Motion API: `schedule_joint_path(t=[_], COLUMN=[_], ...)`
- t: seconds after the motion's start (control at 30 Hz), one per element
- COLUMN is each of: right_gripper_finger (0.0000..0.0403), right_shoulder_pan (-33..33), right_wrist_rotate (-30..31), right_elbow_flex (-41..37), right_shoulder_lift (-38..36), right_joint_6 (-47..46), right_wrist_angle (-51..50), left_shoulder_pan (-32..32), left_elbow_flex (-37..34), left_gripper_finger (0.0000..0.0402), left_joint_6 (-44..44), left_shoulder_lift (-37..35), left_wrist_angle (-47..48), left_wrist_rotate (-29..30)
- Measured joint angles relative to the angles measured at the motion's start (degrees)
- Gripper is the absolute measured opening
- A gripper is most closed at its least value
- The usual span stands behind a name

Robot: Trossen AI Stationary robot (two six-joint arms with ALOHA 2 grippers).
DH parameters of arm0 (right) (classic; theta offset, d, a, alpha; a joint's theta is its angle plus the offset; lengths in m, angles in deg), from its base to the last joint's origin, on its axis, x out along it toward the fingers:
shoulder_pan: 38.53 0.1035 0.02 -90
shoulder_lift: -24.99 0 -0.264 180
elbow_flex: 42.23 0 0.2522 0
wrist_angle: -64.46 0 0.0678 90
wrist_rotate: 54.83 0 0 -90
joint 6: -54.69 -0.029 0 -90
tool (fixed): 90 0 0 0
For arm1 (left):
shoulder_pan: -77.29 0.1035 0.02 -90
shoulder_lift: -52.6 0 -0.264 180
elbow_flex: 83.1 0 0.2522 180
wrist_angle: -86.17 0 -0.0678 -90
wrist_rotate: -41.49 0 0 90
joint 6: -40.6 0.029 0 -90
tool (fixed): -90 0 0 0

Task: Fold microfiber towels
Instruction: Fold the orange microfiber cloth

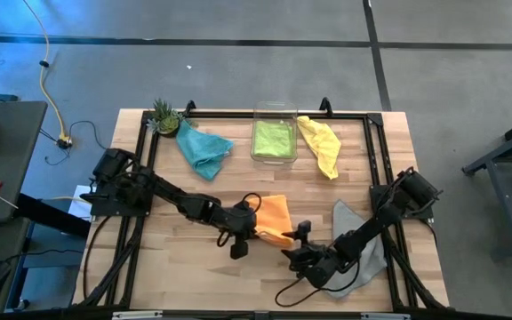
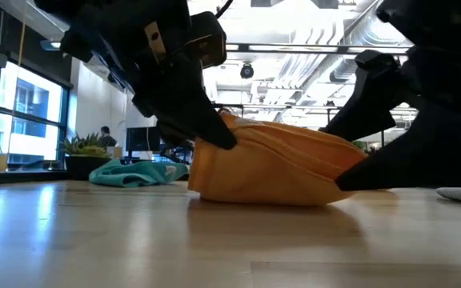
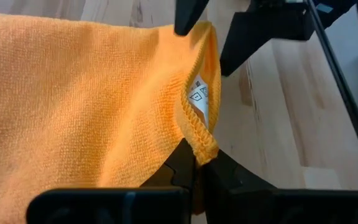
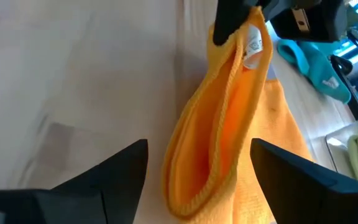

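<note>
Reaching in from the nine o'clock side of the wooden table [image 1: 194, 258], the left arm stretches toward the centre, and the left gripper [image 1: 258, 224] has its jaws pinched fully together on a hemmed corner of the orange towel [image 1: 274, 219]. The left wrist view shows that corner, with its small white care label [image 3: 200, 99], nipped between the dark fingers [image 3: 185, 168]. In the low view the same towel [image 2: 274, 164] is humped on the tabletop, one edge lifted off the wood.

At about eleven o'clock on the table a small potted plant [image 1: 164, 116] stands in the corner, and the teal blue towel [image 1: 203, 149] lies crumpled just beside it. At twelve o'clock the clear plastic bin [image 1: 274, 138] holds the lime green towel [image 1: 273, 137]. Just beside the bin, toward one o'clock, the yellow towel [image 1: 320, 144] lies loosely bunched.

At five o'clock from the orange towel, the right gripper [image 1: 305, 253] sits low with its jaws spread wide, gripping nothing. Its wrist view shows the two fingers [image 4: 117, 171] standing apart on either side of the hanging orange fold [image 4: 219, 137], not touching it. The right arm runs back toward three o'clock, across the grey towel [image 1: 363, 238], which lies flat there, partly covered by the arm.
</note>
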Motion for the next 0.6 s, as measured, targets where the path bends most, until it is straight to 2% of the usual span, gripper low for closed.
schedule_joint_path(t=[0.37, 0.47, 0.6], right_gripper_finger=[0.0271, 0.0250, 0.0202], right_shoulder_pan=[-0.85, -0.82, -0.82], right_wrist_rotate=[0.48, 0.02, -1.70], right_elbow_flex=[0.00, -0.01, -0.02], right_shoulder_lift=[0.02, 0.02, 0.02], right_joint_6=[0.59, 0.15, 0.02], right_wrist_angle=[-2.27, -2.75, -2.97], left_shoulder_pan=[0.03, 0.03, 0.03], left_elbow_flex=[0.00, 0.00, 0.00], left_gripper_finger=[0.0000, 0.0000, 0.0000], left_joint_6=[0.02, 0.40, 1.02], left_shoulder_lift=[0.00, 0.00, 0.00], left_wrist_angle=[-0.79, -0.79, -0.75], left_wrist_rotate=[-1.01, -1.02, -1.57])
